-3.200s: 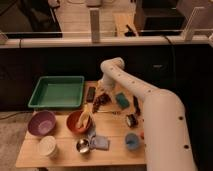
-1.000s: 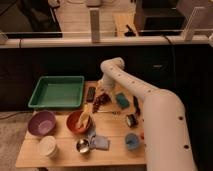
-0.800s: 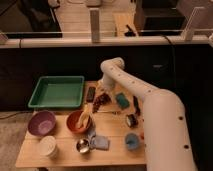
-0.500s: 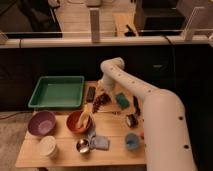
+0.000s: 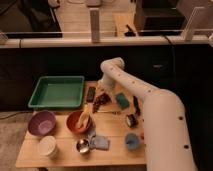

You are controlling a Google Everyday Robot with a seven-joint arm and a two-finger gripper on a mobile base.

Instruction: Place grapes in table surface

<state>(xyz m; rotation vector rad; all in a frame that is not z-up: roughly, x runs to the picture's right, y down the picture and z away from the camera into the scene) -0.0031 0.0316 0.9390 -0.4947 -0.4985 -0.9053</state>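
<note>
The grapes (image 5: 99, 100), a small dark red-purple bunch, lie on the tan table surface (image 5: 115, 131) just right of the green tray. My gripper (image 5: 103, 93) hangs straight down from the white arm, directly over the bunch's back edge. It stands open, with the grapes resting on the wood below its tips. The arm reaches in from the lower right and bends over the table's far edge.
A green tray (image 5: 57, 93) sits back left, with a black bar (image 5: 90, 94) beside it. In front stand a purple bowl (image 5: 41, 123), an orange bowl (image 5: 78, 122), a white cup (image 5: 47, 146), a metal cup (image 5: 82, 145) and a blue cloth (image 5: 99, 143). A teal sponge (image 5: 122, 100) and a blue cup (image 5: 132, 141) lie right.
</note>
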